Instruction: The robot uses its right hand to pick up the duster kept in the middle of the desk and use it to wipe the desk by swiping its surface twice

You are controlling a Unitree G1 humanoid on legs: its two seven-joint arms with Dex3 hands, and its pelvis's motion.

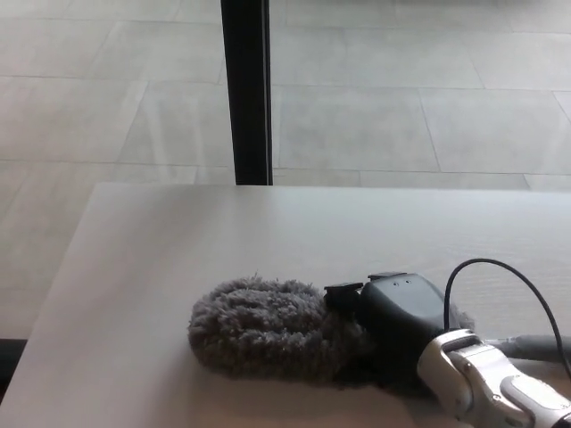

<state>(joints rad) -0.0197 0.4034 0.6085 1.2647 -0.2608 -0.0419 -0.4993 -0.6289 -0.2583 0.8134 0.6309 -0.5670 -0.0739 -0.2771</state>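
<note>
**Right hand pressed on the duster**

Head view: the fluffy grey oblong duster [263, 332] lies on the pale white counter [178, 241]. The black right hand [393, 312] rests upon its right end, the fingers closed down into the pile, holding it.
</note>
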